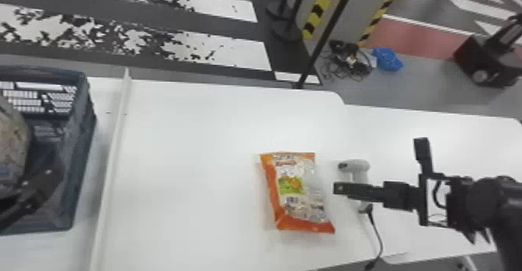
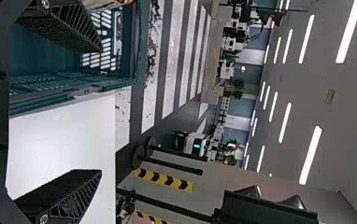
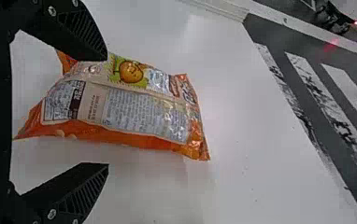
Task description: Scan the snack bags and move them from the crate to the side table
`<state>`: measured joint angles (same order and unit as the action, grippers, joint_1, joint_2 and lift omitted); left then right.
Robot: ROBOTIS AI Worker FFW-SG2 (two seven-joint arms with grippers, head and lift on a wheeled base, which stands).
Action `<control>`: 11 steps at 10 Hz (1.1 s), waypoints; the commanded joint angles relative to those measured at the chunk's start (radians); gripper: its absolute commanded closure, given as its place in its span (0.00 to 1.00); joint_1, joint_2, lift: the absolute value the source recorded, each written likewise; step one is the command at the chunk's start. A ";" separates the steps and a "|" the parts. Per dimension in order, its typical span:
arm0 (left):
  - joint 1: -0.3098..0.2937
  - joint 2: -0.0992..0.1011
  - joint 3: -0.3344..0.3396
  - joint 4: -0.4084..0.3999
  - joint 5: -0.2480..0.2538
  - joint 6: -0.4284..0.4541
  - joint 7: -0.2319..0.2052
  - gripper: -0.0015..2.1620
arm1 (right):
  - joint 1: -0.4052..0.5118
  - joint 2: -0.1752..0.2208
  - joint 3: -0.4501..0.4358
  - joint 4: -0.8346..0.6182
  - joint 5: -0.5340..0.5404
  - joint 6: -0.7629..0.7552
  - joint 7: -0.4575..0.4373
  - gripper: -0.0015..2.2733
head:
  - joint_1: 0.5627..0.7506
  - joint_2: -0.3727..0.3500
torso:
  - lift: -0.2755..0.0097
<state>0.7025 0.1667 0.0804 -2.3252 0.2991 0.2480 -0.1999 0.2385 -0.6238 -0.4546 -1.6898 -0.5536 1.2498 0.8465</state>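
The orange snack bag [image 1: 293, 190] lies flat on the white table [image 1: 186, 165], with a barcode [image 1: 292, 200] facing upwards. Just beside it are the scanner [image 1: 358, 166] and the right gripper [image 3: 107, 112], whose fingers are spread wide and pinch nothing. The step in hand seems to be the taking of this bag; whether it is already scanned cannot be told.

For a good grasp, the two fingers should come down on both sides of the bag's body. In the right wrist view one finger [image 3: 81, 35] covers a part of the bag's side, while the other finger [image 3: 71, 191] is over bare table. A small shift to centre the bag would be wise, because a finger landing on top could press the film and slide it away. The closing should be gentle, as the film looks soft and slippery.

About the edges: the scanner and its cable [image 1: 376, 229] are close to the right arm, so a lift before going sideways is safer. Open white surface lies beyond the scanner, probably the side table [image 1: 466, 146]. On the other side, a raised strip [image 1: 113, 153] runs between bag and crate [image 1: 79, 146]. The left gripper [image 2: 102, 110], its fingers apart and empty, is at the crate, where another bag [image 1: 13, 142] stands.
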 commanded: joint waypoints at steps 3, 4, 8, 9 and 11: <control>0.000 -0.001 0.001 0.004 -0.001 0.000 -0.001 0.03 | -0.094 -0.002 0.203 0.142 0.100 -0.134 0.046 0.06 | 0.70 0.12 | 0.66; 0.000 -0.001 0.001 0.007 -0.005 0.000 -0.001 0.03 | -0.105 0.001 0.243 0.153 0.127 -0.149 0.046 0.06 | 0.70 0.14 | 0.66; 0.000 -0.001 0.001 0.015 -0.011 0.000 -0.007 0.03 | -0.137 0.030 0.315 0.214 0.153 -0.278 0.059 0.79 | 0.70 0.19 | 0.66; 0.000 0.001 0.002 0.015 -0.011 0.000 -0.007 0.03 | -0.136 0.035 0.312 0.214 0.150 -0.302 0.069 0.94 | 0.70 0.20 | 0.66; 0.000 -0.001 0.001 0.015 -0.011 0.000 -0.007 0.03 | -0.087 0.033 0.266 0.136 0.123 -0.290 0.075 0.98 | 0.70 0.22 | 0.66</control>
<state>0.7026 0.1658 0.0824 -2.3105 0.2883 0.2478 -0.2071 0.1312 -0.5902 -0.1702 -1.5229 -0.4190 0.9543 0.9222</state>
